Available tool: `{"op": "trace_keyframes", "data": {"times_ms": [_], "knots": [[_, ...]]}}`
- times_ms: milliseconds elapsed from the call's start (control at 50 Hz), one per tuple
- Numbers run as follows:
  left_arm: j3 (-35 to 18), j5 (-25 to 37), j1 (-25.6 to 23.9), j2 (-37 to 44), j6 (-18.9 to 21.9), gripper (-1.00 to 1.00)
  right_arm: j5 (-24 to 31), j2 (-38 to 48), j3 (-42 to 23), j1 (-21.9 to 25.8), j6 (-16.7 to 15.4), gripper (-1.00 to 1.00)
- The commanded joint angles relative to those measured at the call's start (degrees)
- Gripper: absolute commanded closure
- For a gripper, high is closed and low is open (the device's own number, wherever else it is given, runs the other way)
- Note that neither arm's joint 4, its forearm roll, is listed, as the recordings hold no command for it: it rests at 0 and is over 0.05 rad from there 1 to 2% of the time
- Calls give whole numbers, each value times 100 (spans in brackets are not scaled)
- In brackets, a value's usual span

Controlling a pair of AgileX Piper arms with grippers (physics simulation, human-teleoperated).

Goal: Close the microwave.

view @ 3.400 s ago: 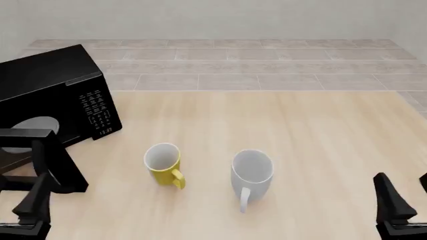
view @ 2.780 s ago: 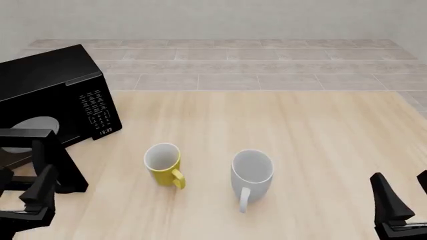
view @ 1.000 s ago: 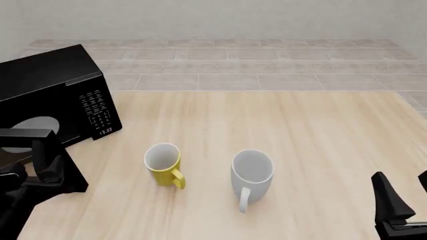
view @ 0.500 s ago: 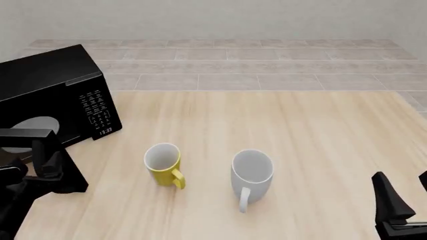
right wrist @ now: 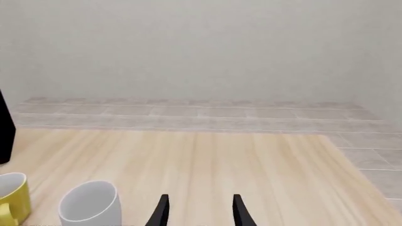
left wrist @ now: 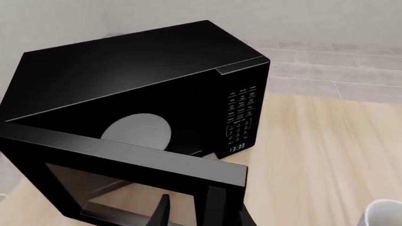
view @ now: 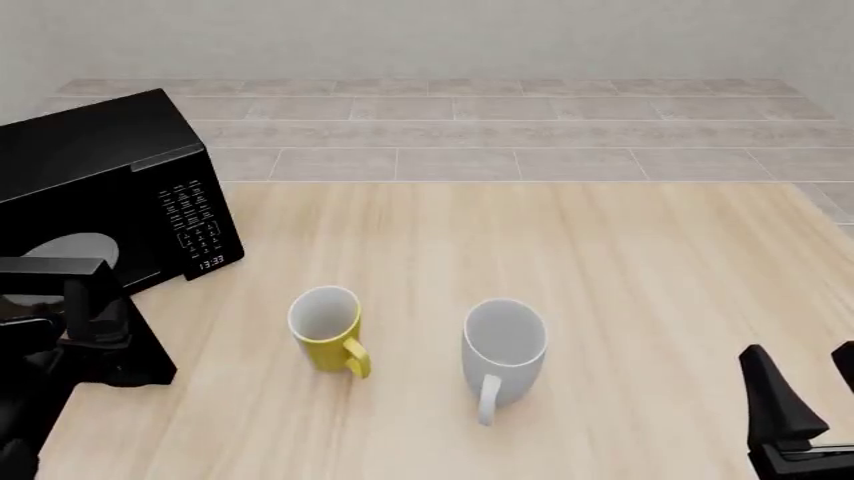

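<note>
Pressing the microwave (view: 100,190) door (left wrist: 125,174), left fingers (left wrist: 164,213).

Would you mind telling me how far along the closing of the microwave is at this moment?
Nothing is finished: the microwave door stands swung wide open. In hand: the left hand sits close against the door's free edge, well placed to push. The right hand waits open, away from it. Left: swinging the door fully shut.

Worktop (view: 641,260) layout
Microwave (view: 94,180) at far left, door (view: 80,300) swung toward the near edge; two mugs (view: 327,328) (view: 505,345) side by side mid-worktop, right of it
</note>
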Motion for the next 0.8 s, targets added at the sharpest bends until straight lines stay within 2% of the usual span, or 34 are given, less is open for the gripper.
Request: {"op": "trace_keyframes", "data": {"times_ms": [20,160,800], "knots": [[-170,-31,-43,236,114,-100,25,6,1,59,25,-100],[-325,188,-87,189,61,-100,24,-1,1,63,14,-100],[-811,186,-81,841,216,-100,84,-36,0,180,23,-100]]}}
